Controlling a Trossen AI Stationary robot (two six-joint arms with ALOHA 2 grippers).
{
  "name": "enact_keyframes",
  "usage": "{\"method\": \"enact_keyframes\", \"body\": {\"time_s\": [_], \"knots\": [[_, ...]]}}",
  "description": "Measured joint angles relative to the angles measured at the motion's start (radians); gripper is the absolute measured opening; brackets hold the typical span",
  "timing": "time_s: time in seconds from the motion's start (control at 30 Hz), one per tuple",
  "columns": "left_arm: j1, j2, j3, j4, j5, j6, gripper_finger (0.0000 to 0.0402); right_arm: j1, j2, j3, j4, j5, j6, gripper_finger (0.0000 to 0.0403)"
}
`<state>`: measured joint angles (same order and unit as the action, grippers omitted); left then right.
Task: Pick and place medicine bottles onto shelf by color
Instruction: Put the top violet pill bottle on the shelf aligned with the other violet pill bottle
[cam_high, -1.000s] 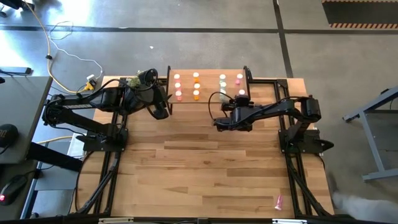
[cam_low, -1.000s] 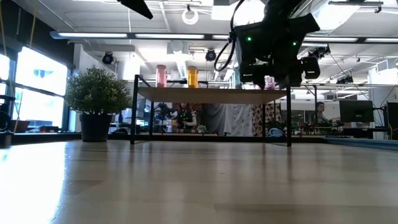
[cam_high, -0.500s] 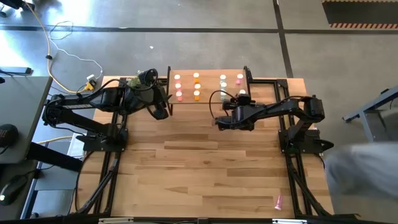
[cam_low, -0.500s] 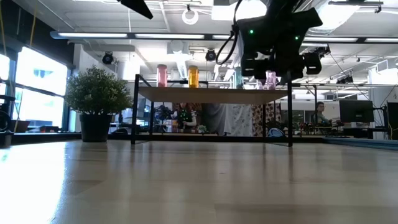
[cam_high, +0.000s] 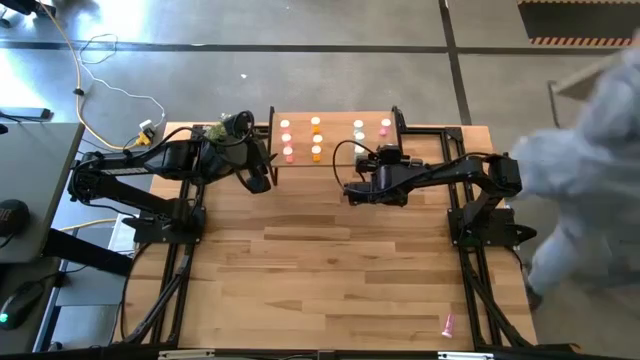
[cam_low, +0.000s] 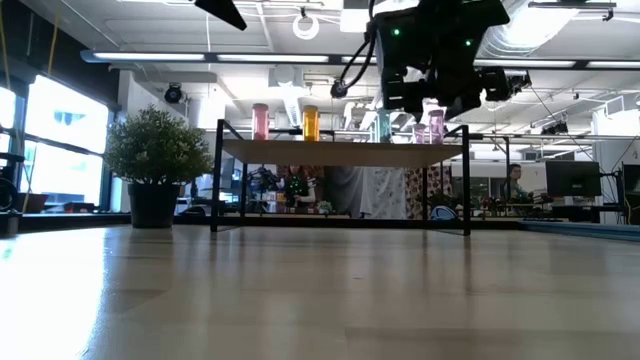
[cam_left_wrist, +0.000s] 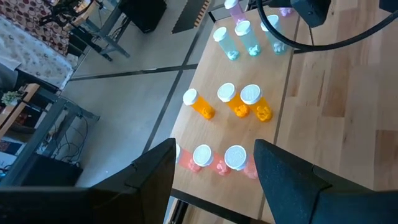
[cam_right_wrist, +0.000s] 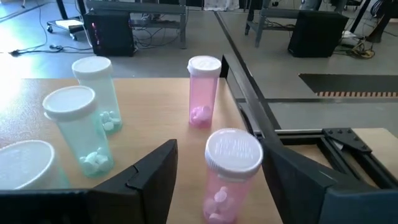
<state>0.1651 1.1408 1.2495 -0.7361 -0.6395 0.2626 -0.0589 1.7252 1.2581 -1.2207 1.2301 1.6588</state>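
1. Left gripper (cam_high: 262, 180): fingers spread, empty, at shelf's (cam_high: 335, 158) left edge, over pink bottles (cam_left_wrist: 235, 158).
2. Bottles upright on shelf, rows by color: pink, orange (cam_left_wrist: 250, 98), green (cam_right_wrist: 76, 129), pink.
3. Right gripper (cam_high: 387, 150): spread, empty, just before near pink bottle (cam_right_wrist: 229, 174).

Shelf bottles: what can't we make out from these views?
- High view: the right arm covers the near right part of the shelf; bottles there are hidden.
- Low view: the right arm also masks the rightmost bottles.
- Left wrist view: the pink bottles are partly cut off by its fingers.
- High view: a blurred person at the right edge.
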Motion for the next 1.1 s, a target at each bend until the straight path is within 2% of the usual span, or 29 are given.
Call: {"method": "enact_keyframes", "body": {"time_s": [0.57, 0.87, 0.93, 1.1], "knots": [[0.0, 0.0, 0.0, 0.0, 0.0, 0.003, 0.0207, -0.007, 0.0, 0.127, -0.184, 0.046, 0.0, 0.022], [0.0, 0.0, 0.0, 0.0, 0.0, 0.003, 0.0207, -0.011, 0.001, 0.254, -0.349, 0.045, 0.0, 0.022], [0.0, 0.0, 0.0, 0.0, 0.0, 0.003, 0.0207, -0.017, -0.003, 0.294, -0.348, 0.045, -0.05, 0.022], [0.0, 0.0, 0.0, 0.0, 0.014, 0.002, 0.0207, -0.053, -0.047, 0.411, -0.345, -0.016, -0.298, 0.022]]}}
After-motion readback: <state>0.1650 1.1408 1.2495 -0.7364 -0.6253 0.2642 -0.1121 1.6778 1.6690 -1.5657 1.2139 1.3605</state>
